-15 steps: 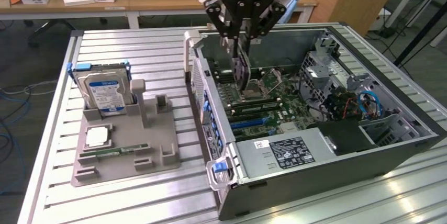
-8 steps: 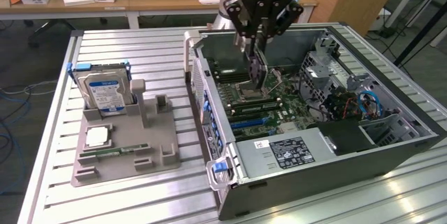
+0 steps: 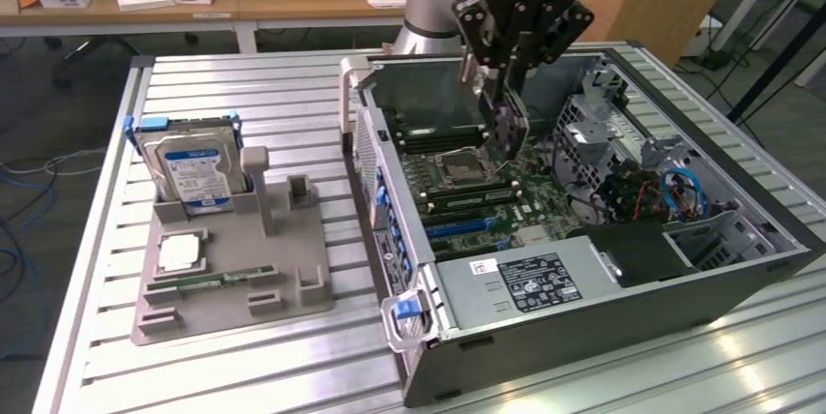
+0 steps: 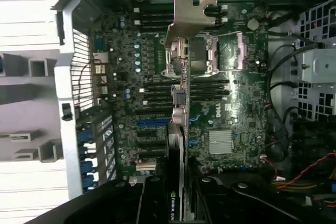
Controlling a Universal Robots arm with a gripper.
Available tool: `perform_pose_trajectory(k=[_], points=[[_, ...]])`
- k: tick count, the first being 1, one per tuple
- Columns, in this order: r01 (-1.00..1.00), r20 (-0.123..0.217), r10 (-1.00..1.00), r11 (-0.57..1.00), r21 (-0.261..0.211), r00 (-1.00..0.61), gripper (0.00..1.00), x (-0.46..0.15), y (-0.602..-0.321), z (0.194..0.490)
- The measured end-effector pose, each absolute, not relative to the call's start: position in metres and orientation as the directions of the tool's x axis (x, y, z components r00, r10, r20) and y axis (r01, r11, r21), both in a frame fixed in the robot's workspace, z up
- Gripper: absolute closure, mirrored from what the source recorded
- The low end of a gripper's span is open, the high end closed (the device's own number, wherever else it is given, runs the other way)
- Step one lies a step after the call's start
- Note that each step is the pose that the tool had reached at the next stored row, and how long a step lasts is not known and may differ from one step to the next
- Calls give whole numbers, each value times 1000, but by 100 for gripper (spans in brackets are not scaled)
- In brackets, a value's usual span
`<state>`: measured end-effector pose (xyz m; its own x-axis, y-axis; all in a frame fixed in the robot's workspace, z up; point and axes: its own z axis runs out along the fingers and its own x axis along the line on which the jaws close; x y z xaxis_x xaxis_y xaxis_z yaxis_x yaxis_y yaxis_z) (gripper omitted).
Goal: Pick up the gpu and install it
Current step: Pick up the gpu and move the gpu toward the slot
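Closest to the wrist camera, the black fingers (image 4: pixel 152 200) of the end effector (image 4: pixel 177 179) are seen closed part-way onto the gpu (image 4: pixel 176 148), one finger pressed against each face, so that the card is gripped at its upper end. The gpu is held edge-on and upright, with its pale metal bracket (image 4: pixel 191 11) at one end, above the open computer case (image 3: pixel 581 337). In the exterior view the card is seen hanging from the end effector over the motherboard (image 4: pixel 236 114), near the processor socket (image 3: pixel 461 167) and the memory slots (image 3: pixel 475 198). It is not seated in any slot, and the blue expansion slots (image 3: pixel 458 228) lie nearer the camera than the card. A grey power supply (image 3: pixel 529 280) with a white label is mounted at the near end of the case. The case is laid on its side on a tabletop (image 3: pixel 258 95) of metal slats. To the exterior view's left of the case, well apart from the end effector, a grey fixture (image 3: pixel 290 293) is placed on the tabletop. A silver hard drive (image 3: pixel 193 170) is stood upright at its far end, a square processor (image 3: pixel 178 252) is laid flat in a recess, and a slim green RAM stick (image 3: pixel 213 280) is laid just beside it, nearer the camera.
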<state>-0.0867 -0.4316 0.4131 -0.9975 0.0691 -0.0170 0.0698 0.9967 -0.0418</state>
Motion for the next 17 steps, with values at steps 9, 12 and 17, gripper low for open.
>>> perform_pose_trajectory(k=[9, 12, 17], points=[[69, -15, 69, 997, -42, -998, 74, -54, -432, 413], [69, -15, 69, 997, -42, -998, 74, -54, -432, 413], [69, -15, 69, 997, -42, -998, 74, -53, -432, 413]])
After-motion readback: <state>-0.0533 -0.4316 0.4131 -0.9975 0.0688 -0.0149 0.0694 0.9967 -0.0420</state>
